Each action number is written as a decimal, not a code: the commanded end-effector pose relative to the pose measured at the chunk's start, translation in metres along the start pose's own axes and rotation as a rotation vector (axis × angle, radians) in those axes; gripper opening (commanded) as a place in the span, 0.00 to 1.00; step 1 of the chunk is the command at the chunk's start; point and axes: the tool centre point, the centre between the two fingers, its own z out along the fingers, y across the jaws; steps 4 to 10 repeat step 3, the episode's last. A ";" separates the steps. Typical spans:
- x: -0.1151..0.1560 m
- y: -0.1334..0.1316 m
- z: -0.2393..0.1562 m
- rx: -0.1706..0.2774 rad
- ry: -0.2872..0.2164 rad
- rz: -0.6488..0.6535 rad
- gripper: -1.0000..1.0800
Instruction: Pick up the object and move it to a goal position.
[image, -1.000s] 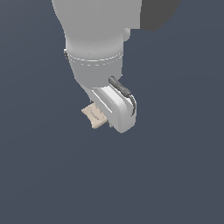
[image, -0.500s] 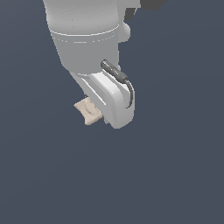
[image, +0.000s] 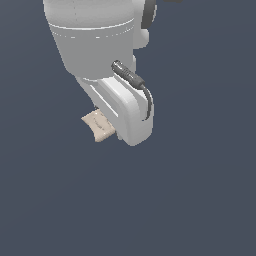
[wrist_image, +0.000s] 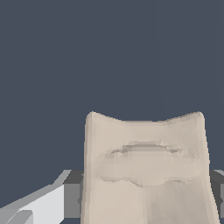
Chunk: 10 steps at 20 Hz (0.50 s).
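- A smooth white gripper (image: 116, 131) largely hides the beige block (image: 100, 125), its notched, ridged surface matte.
- The jaws clamp it.

Simulator scene — flat, featureless slate-grey backdrop (image: 210, 200).

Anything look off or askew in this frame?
Nothing stands out. The beige block sits at the gripper, mostly hidden behind it in the exterior view; no damage shows. The jaws are shut on it.
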 end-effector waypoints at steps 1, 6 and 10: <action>0.000 0.000 -0.001 0.000 0.000 0.000 0.00; 0.000 0.000 -0.001 0.000 0.000 0.000 0.00; 0.000 0.000 -0.001 0.000 0.000 0.000 0.00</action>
